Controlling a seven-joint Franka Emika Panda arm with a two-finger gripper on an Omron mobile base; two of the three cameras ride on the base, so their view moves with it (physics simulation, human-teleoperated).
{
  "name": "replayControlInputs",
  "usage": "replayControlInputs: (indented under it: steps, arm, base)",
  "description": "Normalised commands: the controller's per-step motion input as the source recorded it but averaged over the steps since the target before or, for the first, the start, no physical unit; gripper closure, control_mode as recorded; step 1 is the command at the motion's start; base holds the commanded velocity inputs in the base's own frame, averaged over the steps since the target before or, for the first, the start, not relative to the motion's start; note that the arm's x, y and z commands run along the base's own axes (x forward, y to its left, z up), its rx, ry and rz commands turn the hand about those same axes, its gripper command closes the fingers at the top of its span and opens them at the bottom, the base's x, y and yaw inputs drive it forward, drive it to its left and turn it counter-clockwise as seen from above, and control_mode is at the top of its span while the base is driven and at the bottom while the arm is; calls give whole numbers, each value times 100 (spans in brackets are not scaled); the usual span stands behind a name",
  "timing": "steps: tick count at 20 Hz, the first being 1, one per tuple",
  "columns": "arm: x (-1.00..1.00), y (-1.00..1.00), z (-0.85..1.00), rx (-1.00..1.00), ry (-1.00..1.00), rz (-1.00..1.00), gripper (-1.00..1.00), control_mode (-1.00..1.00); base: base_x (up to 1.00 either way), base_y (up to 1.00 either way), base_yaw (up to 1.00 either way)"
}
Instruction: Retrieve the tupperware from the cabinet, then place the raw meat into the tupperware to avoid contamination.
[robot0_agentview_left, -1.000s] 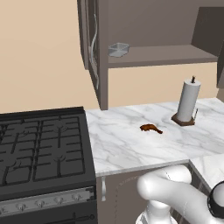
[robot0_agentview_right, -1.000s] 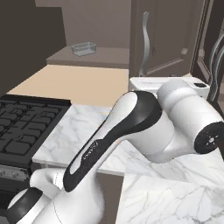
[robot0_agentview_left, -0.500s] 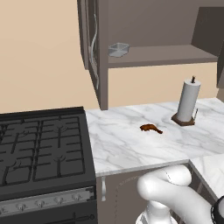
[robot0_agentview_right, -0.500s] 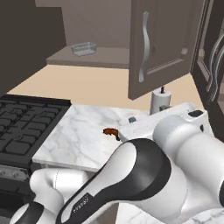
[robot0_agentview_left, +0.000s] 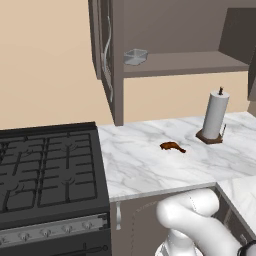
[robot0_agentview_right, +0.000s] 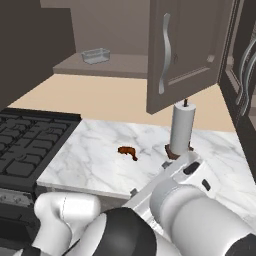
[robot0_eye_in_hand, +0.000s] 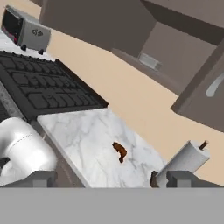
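Observation:
The tupperware (robot0_agentview_left: 135, 56) (robot0_agentview_right: 96, 55) (robot0_eye_in_hand: 150, 61), a small translucent container, sits at the left end of the shelf in the open cabinet (robot0_agentview_left: 180, 64). One cabinet door (robot0_agentview_right: 182, 50) hangs open over the counter. The raw meat (robot0_agentview_left: 172, 146) (robot0_agentview_right: 127, 152) (robot0_eye_in_hand: 119, 151) lies on the marble counter (robot0_agentview_left: 140, 165). In the hand view my gripper (robot0_eye_in_hand: 113, 178) is open, its fingertips (robot0_eye_in_hand: 40, 178) wide apart with nothing between them. It looks from well back at the meat and the shelf, far from both.
A paper towel roll (robot0_agentview_left: 216, 116) (robot0_agentview_right: 182, 127) (robot0_eye_in_hand: 183, 162) stands on the counter right of the meat. A black gas stove (robot0_agentview_left: 50, 175) (robot0_eye_in_hand: 43, 85) borders the counter on the left. A small appliance (robot0_eye_in_hand: 24, 29) sits beyond the stove. My arm (robot0_agentview_right: 165, 220) bulks low in front.
My arm has swung down and slightly to the left, uncovering the counter, meat and paper towel roll in the right base view. The objects have not moved and the gripper stays open.

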Motion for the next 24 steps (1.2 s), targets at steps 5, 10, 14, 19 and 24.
replayControlInputs:
  steps: [5,10,14,19,24]
  arm:
    - [-49,40,-16,-29,0,3,-100,-100]
    - [-26,42,4,-23,-2,0,-100,-100]
    - [-4,59,24,-20,-6,-1,-100,-100]
    - [0,67,28,-20,-6,-3,-100,-100]
    - [0,69,22,-21,-7,-4,-100,-100]
  base:
    - [0,0,0]
    - [0,0,0]
    - [0,0,0]
    - [0,0,0]
    - [0,0,0]
